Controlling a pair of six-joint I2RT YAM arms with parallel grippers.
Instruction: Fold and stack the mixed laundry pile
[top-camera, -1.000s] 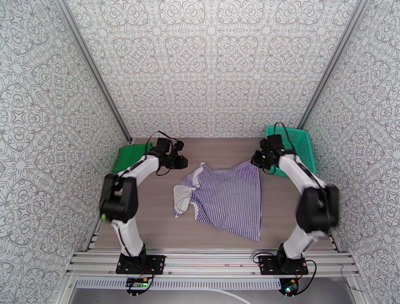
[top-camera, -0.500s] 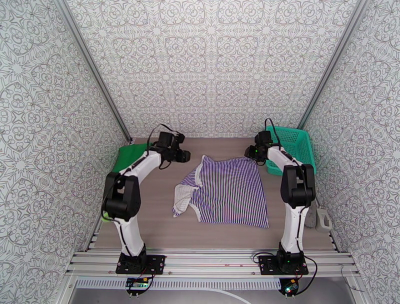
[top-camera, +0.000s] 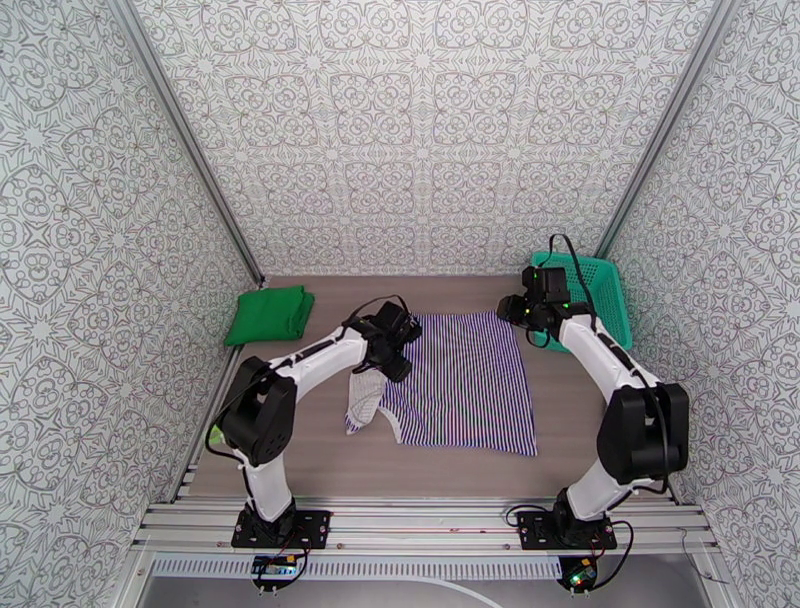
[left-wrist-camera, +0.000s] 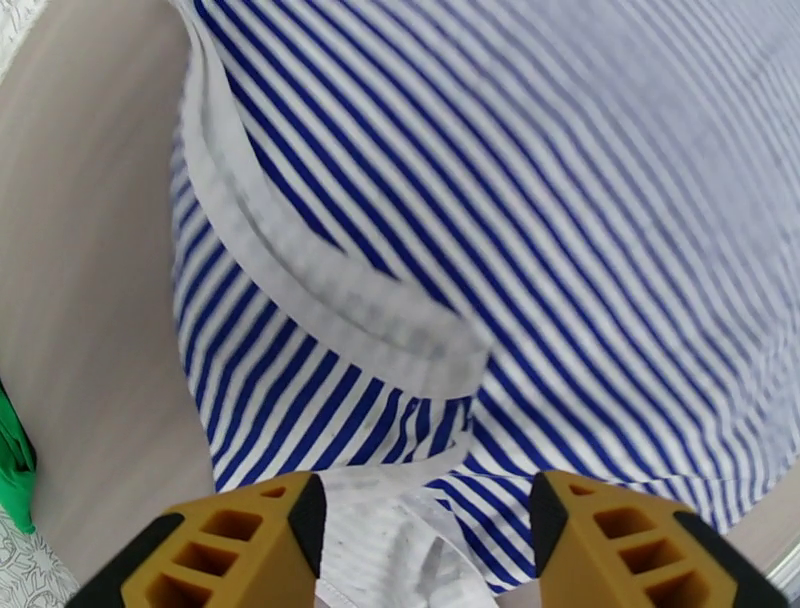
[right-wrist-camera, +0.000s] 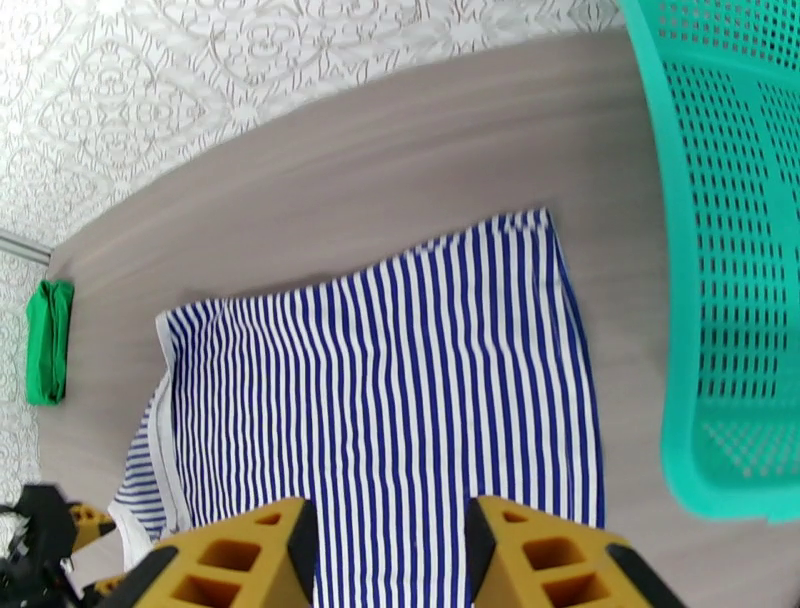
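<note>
Table (top-camera: 330, 450): striped sleeveless top (top-camera: 470, 385) spread at centre, left edge rumpled; teal basket (top-camera: 600, 290) far right; green T-shirt (top-camera: 268, 314) folded far left; left hand (left-wrist-camera: 428, 510) open over the rumpled edge; right hand (right-wrist-camera: 390, 530) open, holding nothing

A teal plastic mesh basket (top-camera: 603, 287) sits at the far right corner of the grey-brown wood-grain table (top-camera: 320, 450), close against the right wall, its sides pierced with rows of small holes. Walls (top-camera: 420, 130) papered in a grey-and-white ornamental pattern enclose the table on the left, far and right sides, with slanting aluminium posts (top-camera: 190, 150) at the two far corners. Along the near edge runs a slotted aluminium rail (top-camera: 420, 520).
</note>
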